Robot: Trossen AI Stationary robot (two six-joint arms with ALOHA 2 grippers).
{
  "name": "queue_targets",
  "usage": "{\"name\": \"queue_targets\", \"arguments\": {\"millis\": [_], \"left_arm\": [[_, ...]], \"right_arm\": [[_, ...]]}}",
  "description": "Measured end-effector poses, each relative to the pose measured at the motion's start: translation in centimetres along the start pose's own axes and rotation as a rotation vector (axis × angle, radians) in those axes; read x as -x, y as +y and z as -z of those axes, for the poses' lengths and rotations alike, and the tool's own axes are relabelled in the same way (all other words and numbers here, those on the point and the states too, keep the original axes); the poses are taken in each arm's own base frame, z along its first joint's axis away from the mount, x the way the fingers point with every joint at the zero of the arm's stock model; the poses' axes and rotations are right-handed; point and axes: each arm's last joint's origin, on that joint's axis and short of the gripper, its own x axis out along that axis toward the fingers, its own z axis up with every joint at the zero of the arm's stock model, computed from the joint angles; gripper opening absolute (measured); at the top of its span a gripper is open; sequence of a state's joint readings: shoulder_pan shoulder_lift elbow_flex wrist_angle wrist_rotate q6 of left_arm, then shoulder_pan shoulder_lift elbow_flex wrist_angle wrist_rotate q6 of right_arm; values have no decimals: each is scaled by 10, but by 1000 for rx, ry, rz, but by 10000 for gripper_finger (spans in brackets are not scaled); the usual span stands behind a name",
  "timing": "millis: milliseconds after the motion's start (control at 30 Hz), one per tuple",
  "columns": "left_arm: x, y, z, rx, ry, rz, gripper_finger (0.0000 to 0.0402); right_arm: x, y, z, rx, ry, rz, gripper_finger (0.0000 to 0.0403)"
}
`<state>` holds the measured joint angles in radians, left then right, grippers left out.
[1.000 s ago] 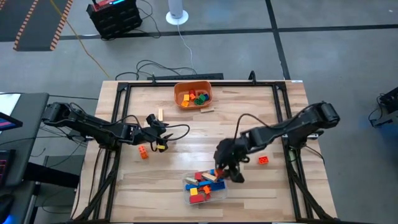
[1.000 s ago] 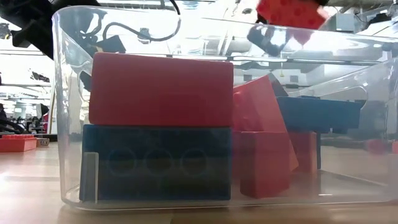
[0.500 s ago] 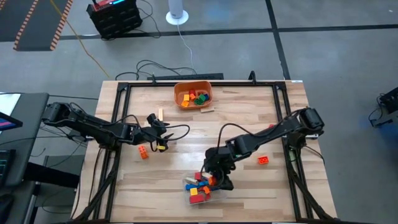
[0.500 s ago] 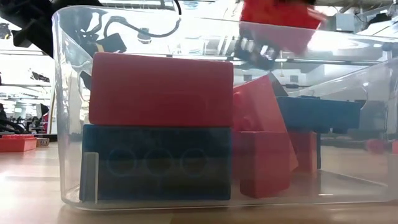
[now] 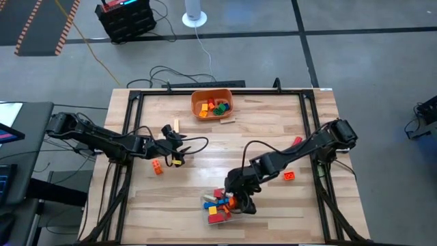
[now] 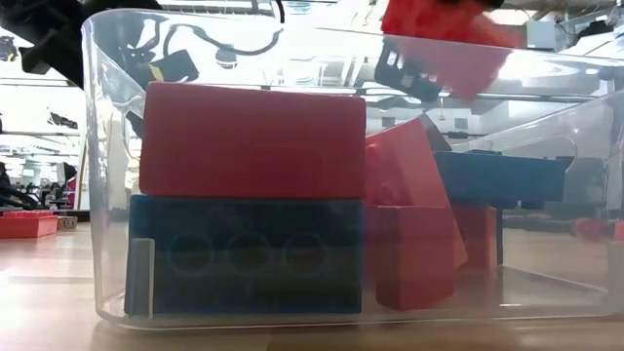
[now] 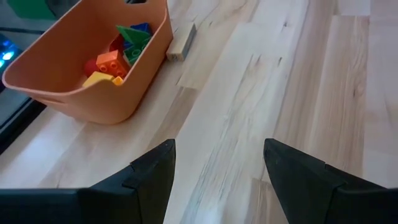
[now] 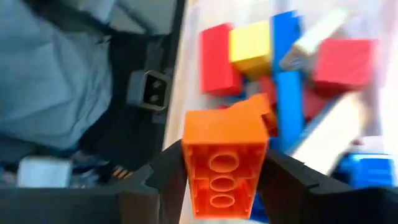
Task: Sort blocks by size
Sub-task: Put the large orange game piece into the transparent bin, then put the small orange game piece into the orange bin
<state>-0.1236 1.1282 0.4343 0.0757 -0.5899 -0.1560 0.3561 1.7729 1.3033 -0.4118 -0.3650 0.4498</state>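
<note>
My right gripper (image 5: 239, 198) hangs over the clear tub (image 5: 208, 213) near the table's front edge, shut on an orange block (image 8: 225, 155). The low view shows that block (image 6: 439, 27) tilted above the tub's rim. Red, blue and yellow blocks (image 8: 249, 46) lie in the tub. My left gripper (image 7: 219, 149) stands open at the table's left (image 5: 176, 145) with nothing between its fingers, and it points toward the orange bowl (image 7: 93, 68), which holds small blocks. A small orange block (image 5: 158, 167) and a red block (image 5: 289, 175) lie on the table. My right gripper pinches the orange block by its two long sides (image 8: 189, 165) between its two fingers (image 8: 283, 177). The block's hollow underside faces the wrist camera. The fingers slant down from the table's right. The block is lifted clear and tilted above the tub.
Two tan blocks (image 5: 176, 126) (image 5: 226, 121) lie near the orange bowl (image 5: 212, 104) at the far middle. A black frame (image 5: 130, 130) runs along the table's sides and back. Bare wood shows between the bowl and the tub.
My right gripper has carried the orange block toward the table's near edge and a little to the left, from beside the tub to over it, sinking slightly. The wrist has rolled and the block now sits more tilted.
</note>
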Motion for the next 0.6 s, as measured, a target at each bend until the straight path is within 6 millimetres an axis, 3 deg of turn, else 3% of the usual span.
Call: {"name": "queue_targets", "arguments": {"millis": [300,433,500,600], "left_arm": [[0,-1,-7,-41,-60,6,238],[0,-1,-9,-66,-82,6,238],[0,-1,-10,-74,-91,6,238],[0,0,-11,-78,-96,0,238]], "right_arm": [[1,-5,2,-86,17,48,251],[7,-6,11,-169,117,44,256],[14,-4,22,-250,197,108,255],[26,-3,43,-343,301,342,252]]}}
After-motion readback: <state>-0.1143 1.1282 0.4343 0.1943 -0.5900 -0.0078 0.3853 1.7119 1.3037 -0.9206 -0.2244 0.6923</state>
